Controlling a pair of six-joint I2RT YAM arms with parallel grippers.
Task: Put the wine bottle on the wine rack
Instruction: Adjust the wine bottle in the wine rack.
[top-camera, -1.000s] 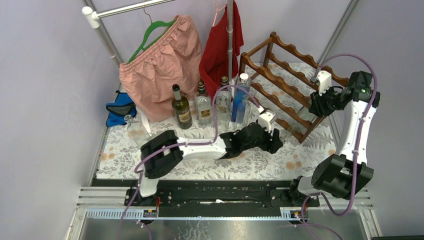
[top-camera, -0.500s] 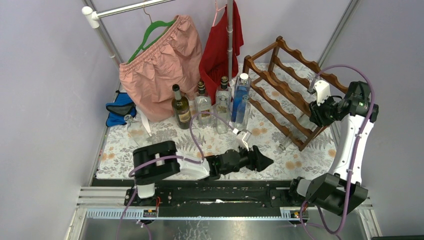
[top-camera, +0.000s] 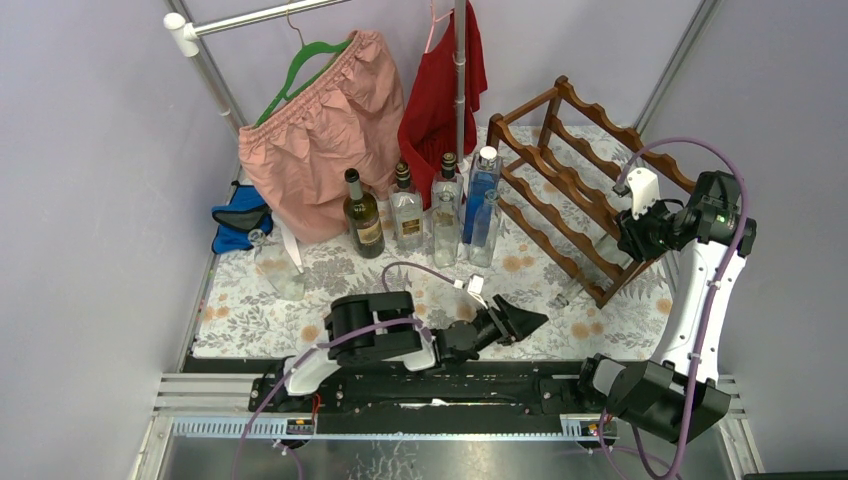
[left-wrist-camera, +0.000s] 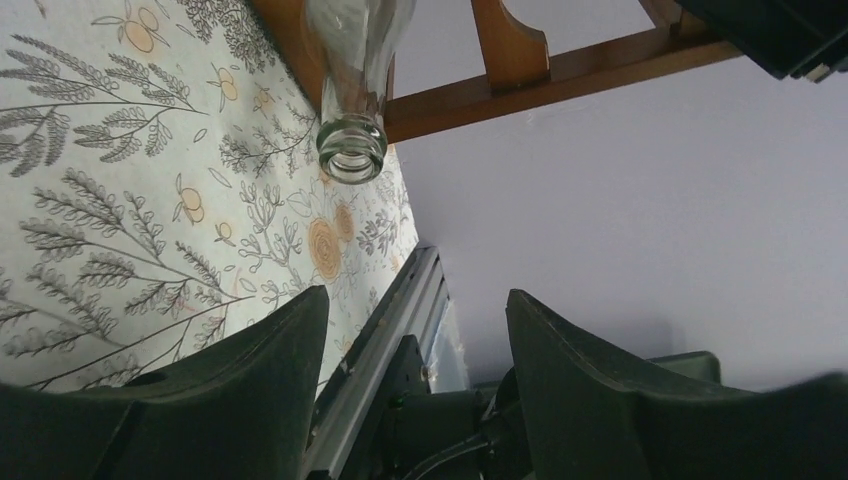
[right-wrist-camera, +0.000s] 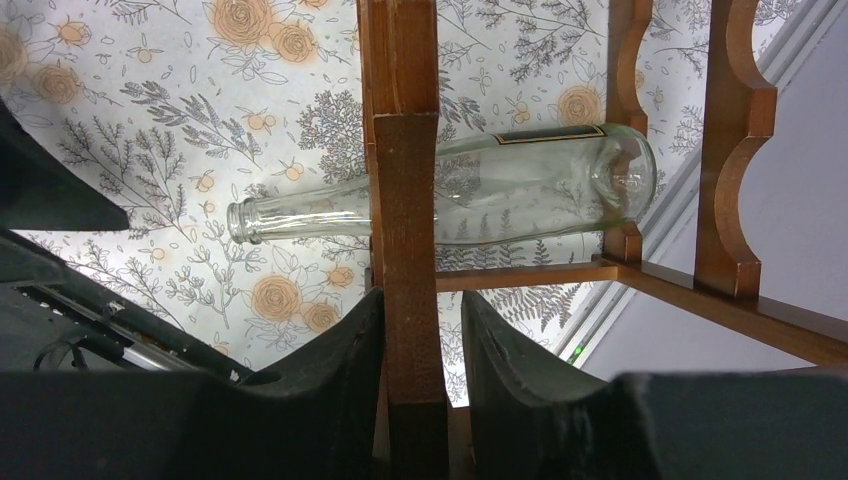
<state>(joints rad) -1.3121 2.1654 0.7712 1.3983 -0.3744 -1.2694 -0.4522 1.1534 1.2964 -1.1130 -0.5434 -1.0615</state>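
Note:
The reddish-brown wine rack (top-camera: 560, 170) stands at the back right of the table. A clear wine bottle (right-wrist-camera: 530, 190) lies on its side in the lowest tier, its neck (top-camera: 568, 291) sticking out toward the front. My right gripper (right-wrist-camera: 420, 310) is shut on an upright post (right-wrist-camera: 405, 200) of the rack, at its right end (top-camera: 628, 240). My left gripper (top-camera: 538, 321) hangs low over the table's front edge, open and empty. In the left wrist view the bottle's mouth (left-wrist-camera: 352, 150) shows well ahead of my left gripper (left-wrist-camera: 415, 300), apart from it.
A dark wine bottle (top-camera: 363, 215), three clear bottles (top-camera: 406, 210) and a blue one (top-camera: 482, 185) stand left of the rack. Pink shorts (top-camera: 320, 130) and a red garment (top-camera: 440, 90) hang behind them. A blue bag (top-camera: 240, 215) lies far left.
My left arm has drawn back from the rack's front to the near edge of the table, its jaws a little wider. The rack has shifted slightly, still held by my right gripper.

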